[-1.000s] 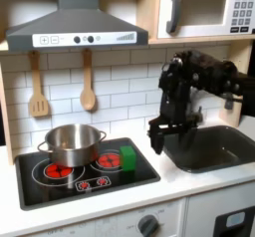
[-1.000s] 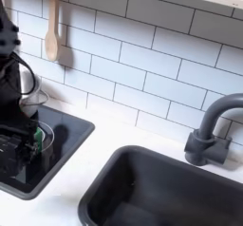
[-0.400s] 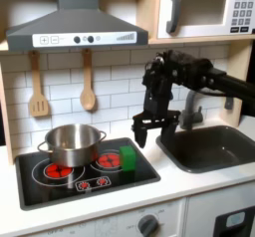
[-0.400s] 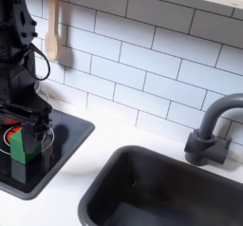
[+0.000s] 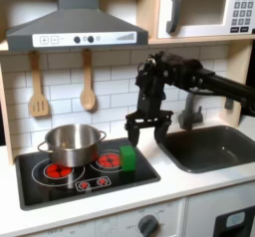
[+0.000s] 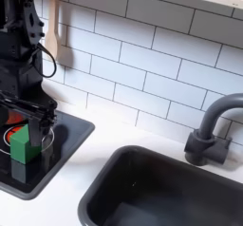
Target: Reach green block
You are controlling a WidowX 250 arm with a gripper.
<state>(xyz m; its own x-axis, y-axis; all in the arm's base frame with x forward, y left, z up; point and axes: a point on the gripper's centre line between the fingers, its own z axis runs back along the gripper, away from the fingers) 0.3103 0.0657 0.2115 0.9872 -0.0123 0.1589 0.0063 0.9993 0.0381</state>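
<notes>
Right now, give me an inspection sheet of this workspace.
Surface: black stovetop on a white counter.
Job's things: green block sits on the stovetop's right part in the first exterior view, untouched.
Clutter: steel pot on the red burner to the block's left in the first exterior view.
End effector: end effector open, hanging above and to the right of the block.
Cables: black cable looped along the arm.
Surroundings: sink, faucet, two wooden utensils on tiled wall, microwave, hood.

The tool (image 6: 27,125) hangs open above and to the right of the green block (image 6: 25,145).
</notes>
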